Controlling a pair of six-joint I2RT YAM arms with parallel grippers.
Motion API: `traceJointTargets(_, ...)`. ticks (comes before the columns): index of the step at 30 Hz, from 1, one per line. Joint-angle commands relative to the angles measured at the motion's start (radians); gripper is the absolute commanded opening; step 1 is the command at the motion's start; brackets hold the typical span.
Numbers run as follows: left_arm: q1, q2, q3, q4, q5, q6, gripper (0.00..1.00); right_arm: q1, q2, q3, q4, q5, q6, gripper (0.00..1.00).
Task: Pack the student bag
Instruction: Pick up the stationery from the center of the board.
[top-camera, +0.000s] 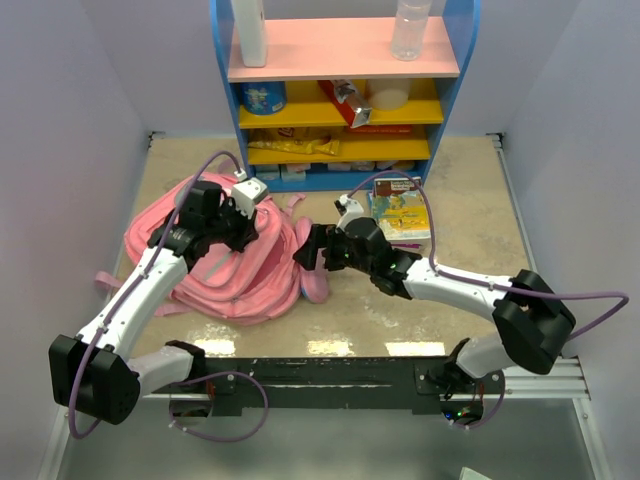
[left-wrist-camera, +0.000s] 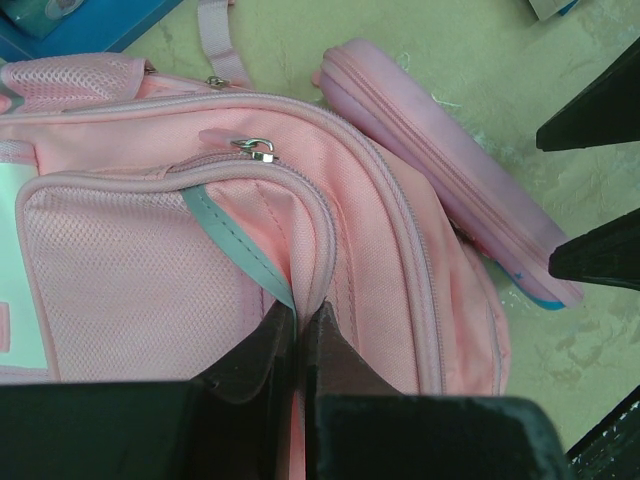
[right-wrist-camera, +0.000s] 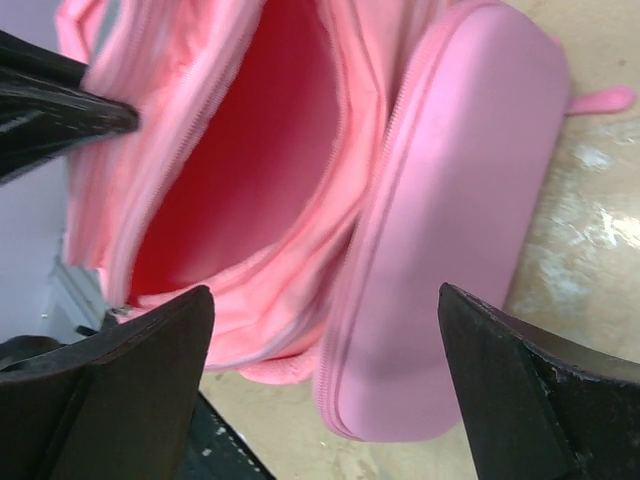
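Lying open, student bag (right-wrist-camera: 240, 170) shows its pink inside; pencil case (right-wrist-camera: 450, 230) rests alongside.

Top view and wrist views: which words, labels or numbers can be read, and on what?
No text is readable.
Book: cover print too small.
Blue tin, red box, yellow packets on the shelf: blurred.
Student bag: white patch shows no letters.

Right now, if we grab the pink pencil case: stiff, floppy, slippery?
Probably stiff: the pencil case holds a moulded shape beside the slumped student bag. Smooth shell may slip. Flat-sided, unlikely to roll.
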Motion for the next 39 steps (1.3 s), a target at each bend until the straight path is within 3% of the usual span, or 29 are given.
traceJointTargets(1, -0.010, -0.035, 0.023, 0.111, 0.053, 0.018, 0.00, -0.002, -0.016, 0.038, -0.110, 0.057, -0.063, 0.96)
traceJointTargets(6, -0.009, -0.036, 0.023, 0.111, 0.052, 0.018, 0.00, 0.015, 0.030, 0.092, -0.149, 0.105, -0.074, 0.97)
traceJointTargets(13, -0.009, -0.038, 0.024, 0.111, 0.052, 0.018, 0.00, 0.136, 0.156, 0.262, -0.360, 0.333, -0.119, 0.98)
traceJointTargets(20, -0.009, -0.042, 0.021, 0.108, 0.047, 0.021, 0.00, 0.191, 0.231, 0.354, -0.501, 0.502, -0.116, 0.92)
traceJointTargets(29, -0.009, -0.046, 0.017, 0.109, 0.046, 0.020, 0.00, 0.191, 0.232, 0.333, -0.509, 0.519, -0.083, 0.90)
traceJointTargets(39, -0.009, -0.046, 0.020, 0.106, 0.047, 0.021, 0.00, 0.183, 0.202, 0.265, -0.481, 0.513, -0.064, 0.77)
